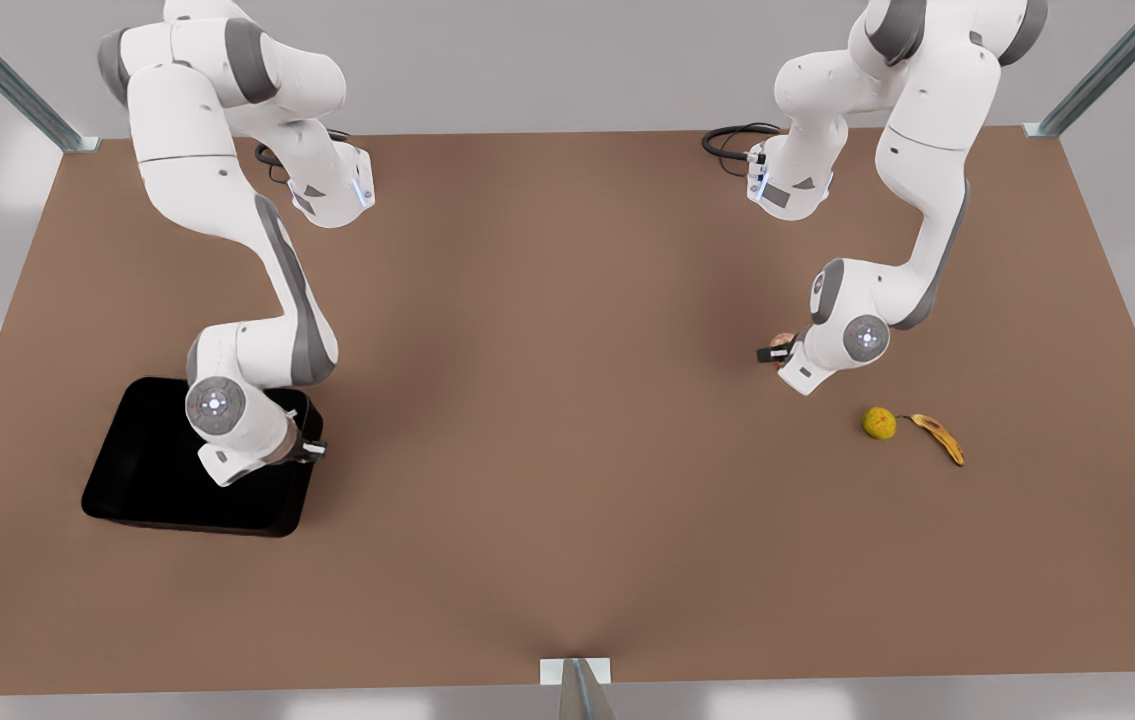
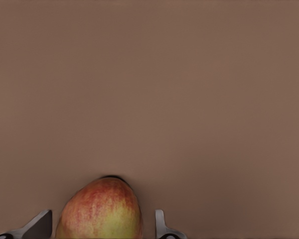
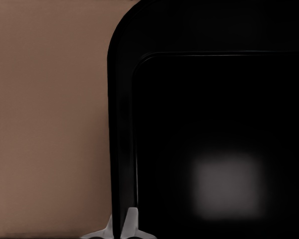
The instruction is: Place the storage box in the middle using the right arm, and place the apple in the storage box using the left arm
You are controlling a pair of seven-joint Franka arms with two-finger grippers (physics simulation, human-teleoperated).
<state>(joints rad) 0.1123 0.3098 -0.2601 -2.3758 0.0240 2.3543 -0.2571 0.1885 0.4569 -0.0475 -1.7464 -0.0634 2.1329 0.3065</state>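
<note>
Black box (image 1: 142, 470) sits at the front view's left of the counter (image 1: 547, 400); we should lift its wall evenly, right jaws (image 3: 123, 226) clamped on the rim. Left jaws (image 2: 103, 224) straddle the apple (image 2: 100, 211), narrow gaps showing; both arms bend low, wrists down.

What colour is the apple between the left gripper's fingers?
Red blushed with yellow-green; the apple shows best in the left wrist view.

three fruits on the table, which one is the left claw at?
The apple, red with yellow patches, sits between the left claw's open fingers. The yellow-green fruit and the banana lie apart, nearer the camera.
</note>
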